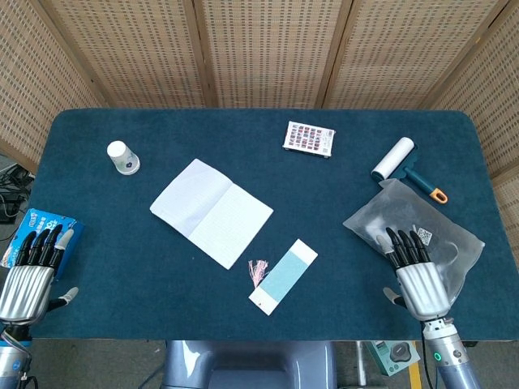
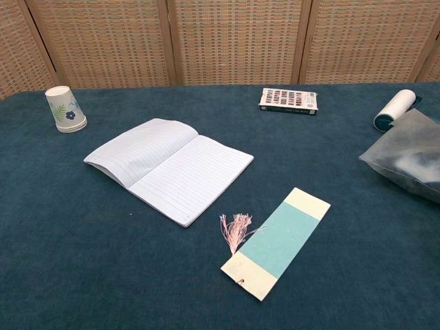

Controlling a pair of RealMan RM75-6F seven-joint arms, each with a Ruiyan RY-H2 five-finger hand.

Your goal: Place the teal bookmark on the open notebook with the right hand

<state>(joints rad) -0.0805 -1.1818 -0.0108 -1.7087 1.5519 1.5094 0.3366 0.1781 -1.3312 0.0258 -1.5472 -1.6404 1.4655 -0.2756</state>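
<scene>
The open notebook [image 2: 169, 167] lies flat on the surface [image 2: 82, 247]; the teal bookmark [image 2: 277, 241] sits just beside its near-right corner, apart.
</scene>
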